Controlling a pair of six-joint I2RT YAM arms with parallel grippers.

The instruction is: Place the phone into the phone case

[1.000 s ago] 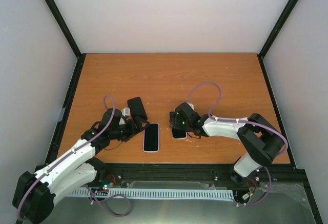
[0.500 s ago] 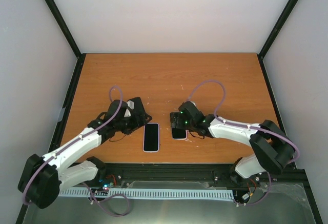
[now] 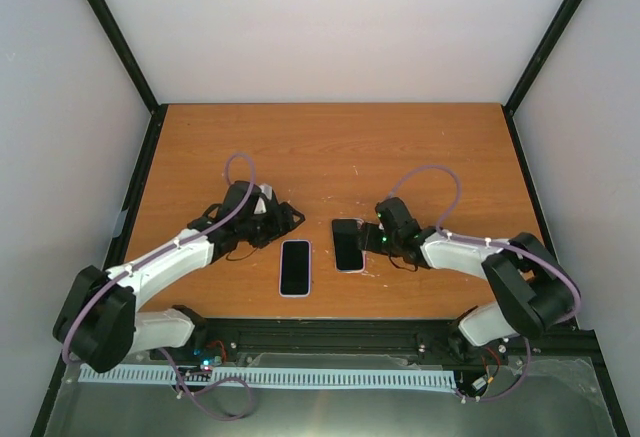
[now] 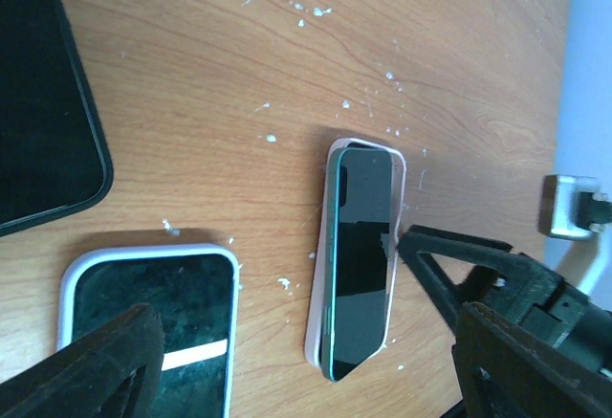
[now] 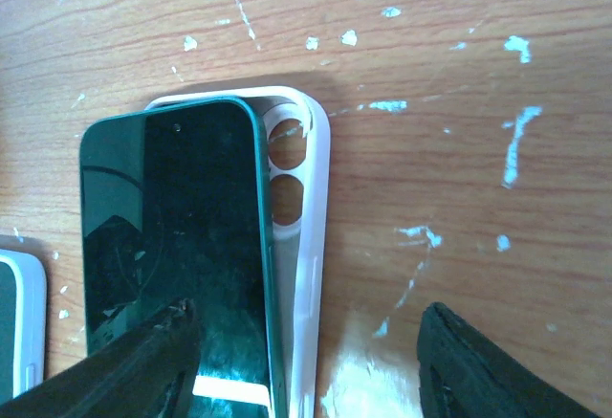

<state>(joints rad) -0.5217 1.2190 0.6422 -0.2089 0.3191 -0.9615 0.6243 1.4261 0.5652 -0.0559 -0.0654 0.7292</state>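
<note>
Readable text, labels, brands, numbers, signs: none in any view. The phone (image 5: 172, 236) has a dark glass face with no legible marking. The phone case (image 5: 308, 198) is plain white and the table (image 3: 400, 147) is bare wood grain with pale flecks.

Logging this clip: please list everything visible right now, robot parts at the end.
phone: one, black screen, teal edge, lying askew over its case, not seated
phone case: one, white, under that phone, camera holes uncovered
cased phone: one, black screen, pale case, flat, left of the teal phone
dark slab: one, black, flat, near the left arm; identity unclear
table: one, orange-brown wood, white flecks
left arm: one, white and black
right arm: one, white and black
left fingers: black, open, empty
right fingers: black, open, flanking phone and case
</note>
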